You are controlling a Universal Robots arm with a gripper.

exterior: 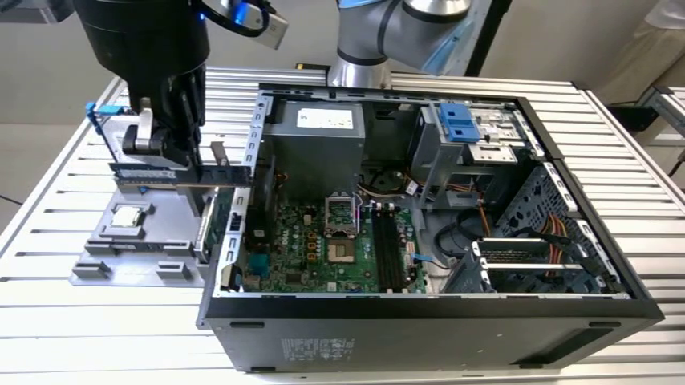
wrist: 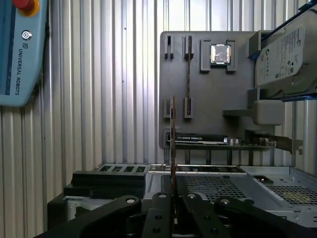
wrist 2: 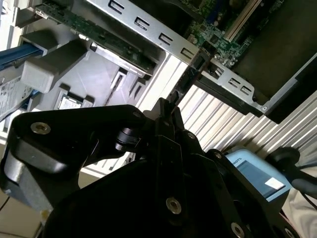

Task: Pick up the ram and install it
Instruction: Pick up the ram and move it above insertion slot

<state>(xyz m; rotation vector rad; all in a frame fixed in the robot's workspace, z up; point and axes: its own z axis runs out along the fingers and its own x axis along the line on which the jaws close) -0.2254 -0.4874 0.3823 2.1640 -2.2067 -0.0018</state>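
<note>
the end effector (wrist: 173, 196) is clenched on the ram (wrist: 173, 144), which hangs edge-on above the grey tray (exterior: 144, 253) beside the computer case (exterior: 428, 337). gripped by one thin edge, i reckon it could twist, slip, or clip the case wall.

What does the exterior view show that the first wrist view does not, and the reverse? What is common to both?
Exterior view's own: the green motherboard and the grey metal power supply box. First wrist view's own: the light-blue control pendant with a red button. Shared: the ribbed metal table, the grey parts tray, the small square silver CPU chip, the silver hard drive, and the black claw shut on the long thin ram stick.
</note>
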